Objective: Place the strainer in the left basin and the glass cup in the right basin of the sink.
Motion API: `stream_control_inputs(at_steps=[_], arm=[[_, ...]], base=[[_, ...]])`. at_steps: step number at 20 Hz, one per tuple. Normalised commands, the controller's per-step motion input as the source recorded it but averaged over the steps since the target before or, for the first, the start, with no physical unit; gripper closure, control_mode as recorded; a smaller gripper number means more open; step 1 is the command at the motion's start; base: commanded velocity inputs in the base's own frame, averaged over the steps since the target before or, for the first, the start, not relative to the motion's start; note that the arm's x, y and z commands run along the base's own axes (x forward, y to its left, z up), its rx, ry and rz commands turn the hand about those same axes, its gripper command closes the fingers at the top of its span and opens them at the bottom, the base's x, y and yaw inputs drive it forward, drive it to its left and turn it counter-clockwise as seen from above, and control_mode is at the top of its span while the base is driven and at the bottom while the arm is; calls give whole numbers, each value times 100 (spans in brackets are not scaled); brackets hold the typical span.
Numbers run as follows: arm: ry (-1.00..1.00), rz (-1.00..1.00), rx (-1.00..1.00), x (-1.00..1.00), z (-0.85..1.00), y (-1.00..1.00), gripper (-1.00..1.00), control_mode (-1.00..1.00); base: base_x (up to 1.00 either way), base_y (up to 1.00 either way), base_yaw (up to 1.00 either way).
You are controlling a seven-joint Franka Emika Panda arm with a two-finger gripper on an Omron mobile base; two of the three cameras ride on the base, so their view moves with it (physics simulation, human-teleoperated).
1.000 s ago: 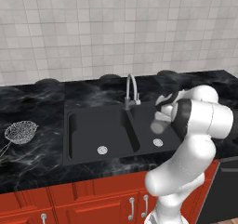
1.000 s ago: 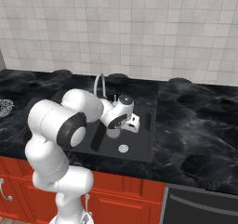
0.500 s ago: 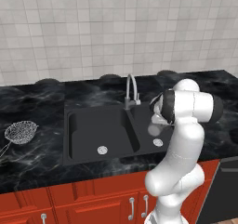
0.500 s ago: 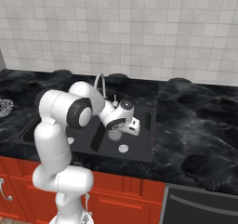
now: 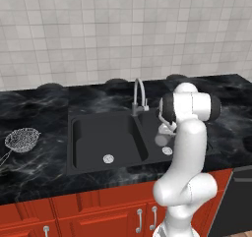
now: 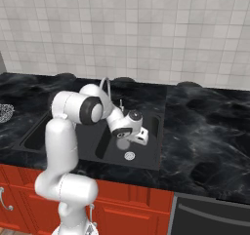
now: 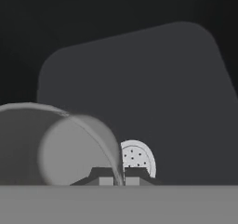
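Pinching glass cup [image 7: 69, 146] rim, claw [image 7: 119, 175] closed tight, above right basin [image 7: 153, 93]

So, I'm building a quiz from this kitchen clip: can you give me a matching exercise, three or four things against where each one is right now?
Things:
1. silvery wire-mesh strainer
2. pale-grey translucent glass cup
3. curved silver gooseneck faucet
4. round silver drain

Places:
A. on the floor of the wider black left basin
B. on the black marbled counter, left of the sink
C. pinched at its rim by the shut jaws, above the narrower right basin
D. standing at the sink's divider

Pairs: 1-B, 2-C, 3-D, 4-A
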Motion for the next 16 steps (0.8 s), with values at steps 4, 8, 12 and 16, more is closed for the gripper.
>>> stream_control_inputs(at_steps=[4, 8, 12, 16], arm=[[0, 0, 0, 21, -36, -6, 100, -100], [0, 0, -1, 25, -38, -2, 100, -100], [0, 0, -1, 29, -37, 0, 100, -100], [0, 0, -1, 27, -36, 0, 100, -100]], base=[[0, 0, 0], [0, 0, 0], [0, 0, 0], [0, 0, 0]])
